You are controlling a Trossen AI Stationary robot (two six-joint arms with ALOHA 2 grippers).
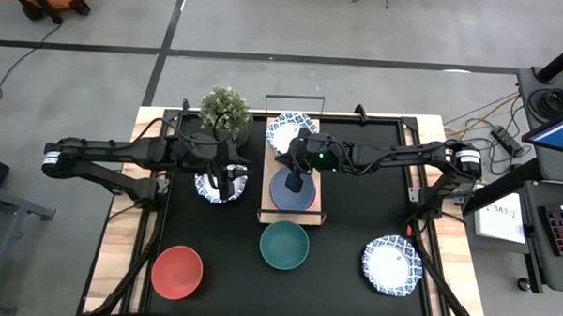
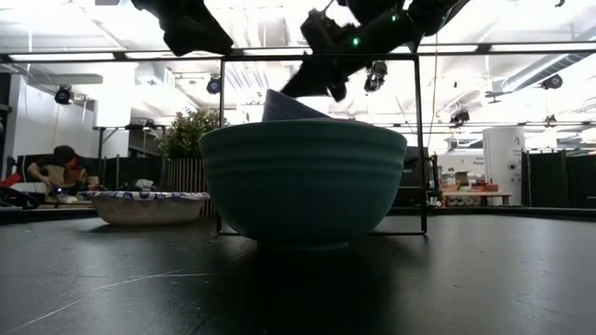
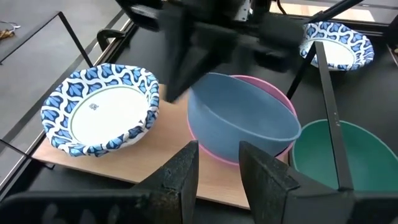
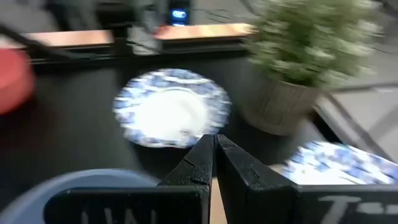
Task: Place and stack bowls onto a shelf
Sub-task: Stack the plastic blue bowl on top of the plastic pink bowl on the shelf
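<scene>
**Q:** How are the bowls and the shelf arranged?

**A:** The shelf (image 1: 290, 211) is seen at the table's middle. On its board a blue bowl (image 1: 293, 191) is nested, tilted, inside a pink bowl (image 3: 277, 102), and a patterned bowl (image 1: 287, 130) is placed at the far end. On the mat, a green bowl (image 1: 284, 244), a red bowl (image 1: 177, 272) and two more patterned bowls (image 1: 391, 265) (image 1: 215, 188) are laid out — the last beside a potted plant (image 1: 226, 110).

**Q:** How are the grippers shown?

**A:** The right gripper (image 1: 294, 180) is held over the blue bowl, its fingers (image 4: 198, 163) pressed together in the wrist view — whether the bowl's rim is pinched between them cannot be told. The left gripper (image 1: 226, 186) is poised above the mat-side patterned bowl, fingers (image 3: 180, 177) parted, nothing gripped.
</scene>
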